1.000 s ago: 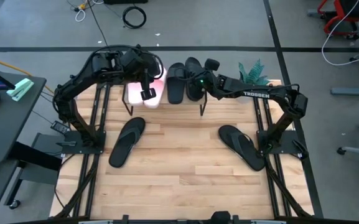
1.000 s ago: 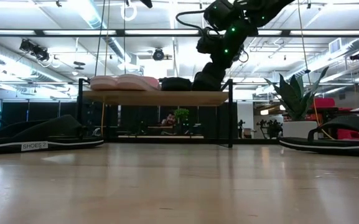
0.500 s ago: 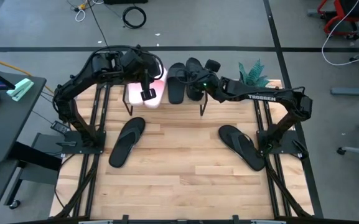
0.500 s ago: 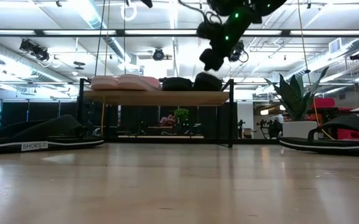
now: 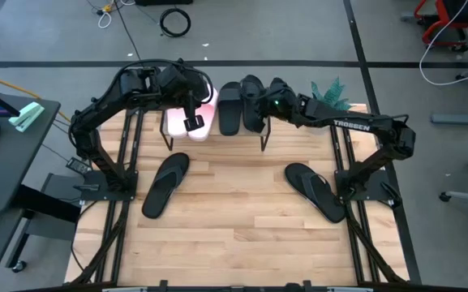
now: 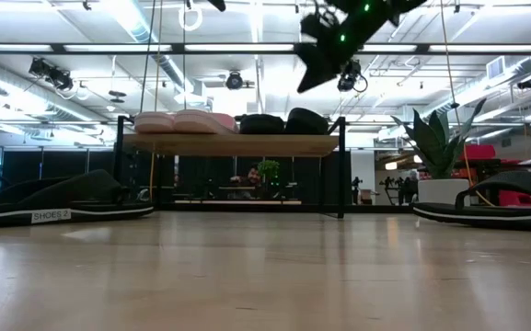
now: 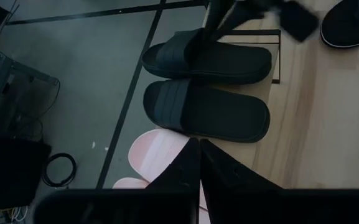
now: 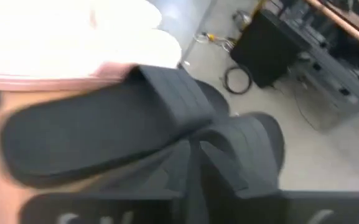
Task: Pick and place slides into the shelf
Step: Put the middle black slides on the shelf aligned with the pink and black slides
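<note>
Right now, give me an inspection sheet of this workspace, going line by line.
Surface: wooden table, bare in the middle.
Job's things: shelf at the far edge carries two pink slides and two black slides; one more black slide lies on the table's left part, another on its right part.
Clutter: potted plant beside the shelf.
Grippers: left end effector hangs over the pink slides; right end effector is above the black pair, empty.
Cables: coil and loose wires on the floor beyond the table.
Surroundings: grey side desk at left, open room behind.
</note>
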